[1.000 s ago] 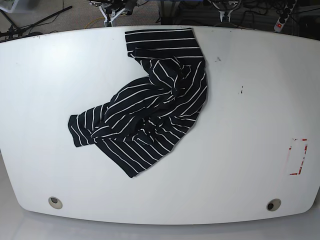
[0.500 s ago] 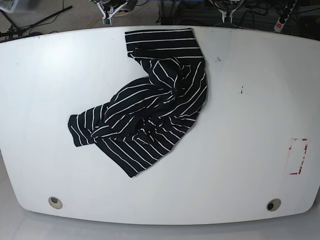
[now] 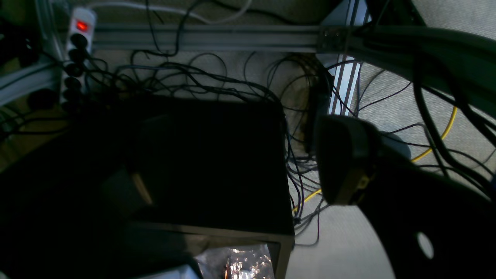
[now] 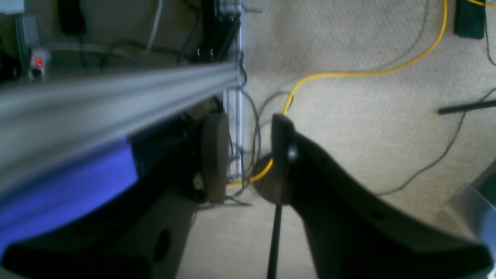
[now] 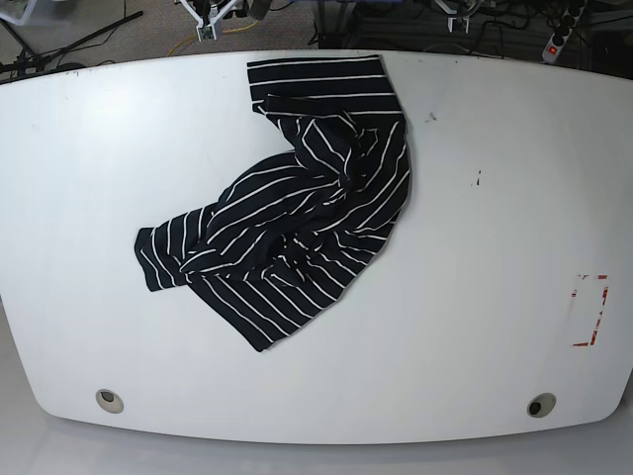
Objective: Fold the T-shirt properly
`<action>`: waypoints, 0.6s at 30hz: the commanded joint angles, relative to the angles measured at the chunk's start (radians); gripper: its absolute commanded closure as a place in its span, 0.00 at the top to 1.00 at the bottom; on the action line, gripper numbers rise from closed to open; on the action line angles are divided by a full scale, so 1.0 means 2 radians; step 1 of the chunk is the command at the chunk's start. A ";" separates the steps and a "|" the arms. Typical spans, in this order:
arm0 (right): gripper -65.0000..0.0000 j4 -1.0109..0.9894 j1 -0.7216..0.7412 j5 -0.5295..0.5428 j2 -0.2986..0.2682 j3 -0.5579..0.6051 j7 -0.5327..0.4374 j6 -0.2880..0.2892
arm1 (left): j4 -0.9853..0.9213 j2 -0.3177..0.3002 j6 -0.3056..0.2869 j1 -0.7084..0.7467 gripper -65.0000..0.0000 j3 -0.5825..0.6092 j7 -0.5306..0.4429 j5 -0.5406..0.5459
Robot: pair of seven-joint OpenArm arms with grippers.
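Crumpled T-shirt on table, well apart from either gripper.

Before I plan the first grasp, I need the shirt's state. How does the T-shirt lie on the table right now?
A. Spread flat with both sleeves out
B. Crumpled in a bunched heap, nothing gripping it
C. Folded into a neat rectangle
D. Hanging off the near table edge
B: in the base view the T-shirt lies bunched and twisted on the white table, with no end effector on it.
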State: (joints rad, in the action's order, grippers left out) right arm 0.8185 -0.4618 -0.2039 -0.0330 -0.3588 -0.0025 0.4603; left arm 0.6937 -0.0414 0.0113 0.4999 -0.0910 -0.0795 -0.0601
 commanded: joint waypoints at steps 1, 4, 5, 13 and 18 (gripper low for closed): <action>0.29 0.028 -0.020 0.004 0.000 0.000 -0.002 0.004 | 0.046 -0.002 0.002 0.027 0.79 -0.001 -0.002 0.000; 0.29 0.055 -0.043 0.004 0.000 0.000 -0.002 0.005 | 0.093 -0.002 0.002 0.060 0.79 -0.001 -0.002 0.000; 0.29 0.071 -0.054 0.011 0.001 0.000 -0.002 0.005 | 0.116 -0.002 0.002 0.075 0.79 -0.001 -0.002 0.001; 0.29 0.184 -0.139 0.122 -0.028 0.049 0.005 0.022 | 0.262 0.007 0.002 0.172 0.79 -0.025 -0.003 0.001; 0.29 0.268 -0.194 0.190 -0.048 0.065 0.041 0.024 | 0.354 0.013 0.002 0.231 0.79 -0.026 -0.002 0.001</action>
State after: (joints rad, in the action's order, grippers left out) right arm 1.2877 -0.8131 0.1352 -0.1093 -0.2295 0.0784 0.4999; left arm 1.3327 -0.0223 0.0132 0.9203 -0.1436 -0.0738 -0.0593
